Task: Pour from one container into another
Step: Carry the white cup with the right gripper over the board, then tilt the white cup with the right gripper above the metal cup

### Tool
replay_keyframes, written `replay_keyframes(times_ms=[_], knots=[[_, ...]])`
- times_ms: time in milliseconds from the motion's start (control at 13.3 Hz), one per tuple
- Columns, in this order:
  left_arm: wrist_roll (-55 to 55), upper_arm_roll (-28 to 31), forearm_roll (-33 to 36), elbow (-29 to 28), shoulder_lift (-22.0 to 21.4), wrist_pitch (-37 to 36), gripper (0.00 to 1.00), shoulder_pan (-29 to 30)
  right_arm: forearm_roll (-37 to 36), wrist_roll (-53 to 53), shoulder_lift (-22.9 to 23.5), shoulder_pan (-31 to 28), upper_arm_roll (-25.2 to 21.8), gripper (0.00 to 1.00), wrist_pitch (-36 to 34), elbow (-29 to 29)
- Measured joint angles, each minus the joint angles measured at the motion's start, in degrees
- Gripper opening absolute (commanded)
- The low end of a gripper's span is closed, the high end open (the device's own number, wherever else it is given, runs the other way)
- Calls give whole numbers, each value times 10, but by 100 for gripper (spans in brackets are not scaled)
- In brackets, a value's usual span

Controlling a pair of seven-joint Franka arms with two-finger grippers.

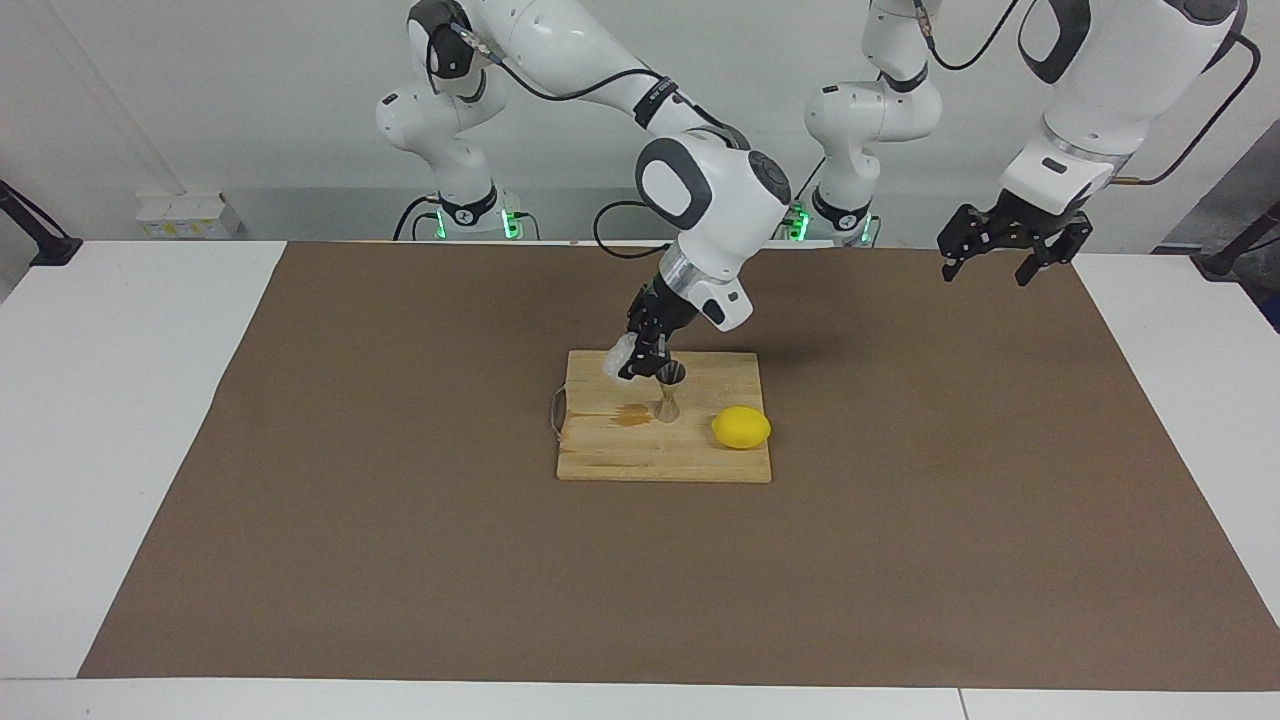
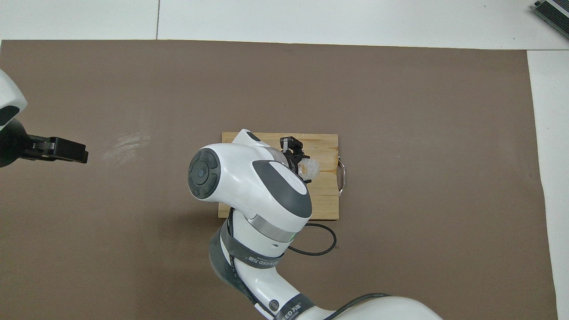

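Glass cup: held off the board in the right gripper, whose fingers are clamped on it. The cup is tipped on its side, its mouth turned toward the jigger and its rim just beside and slightly above the jigger's upper cone. In the overhead view the cup shows past the gripper's black fingers, with an amber tint inside the clear faceted glass. Whether liquid is passing into the jigger cannot be told.

Jigger: upright on the wooden board, near the board's middle. It is silvery, with a narrow waist. The right arm's wrist covers it in the overhead view.

A small brownish wet patch lies on the board just beside the jigger's foot, toward the right arm's end of the table.

Lemon: rests on the board, beside the jigger toward the left arm's end, apart from it.

Board: lies at the middle of the brown mat. A metal loop handle sits on the board's edge toward the right arm's end.

Left gripper: waits in the air over the mat's side at the left arm's end, fingers spread wide and holding nothing. In the overhead view only its dark tip shows at the frame edge.
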Motion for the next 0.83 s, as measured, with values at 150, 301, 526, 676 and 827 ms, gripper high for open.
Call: replay_keyframes(times_ms=[150,301,526,676,827], knots=[[0,0,0,0,0,0,100,0,0,2,1,0,0,13,0,4],[0,0,0,0,0,0,100,0,0,2,1,0,0,12,0,7],[0,0,0,0,0,0,100,0,-7,3,4,9,0,12,0,8],[0,0,0,0,0,0,100,0,-13,10,9,14,0,12,0,9],[0,0,0,0,0,1,100,0,-19,11,13,15,0,12,0,10]])
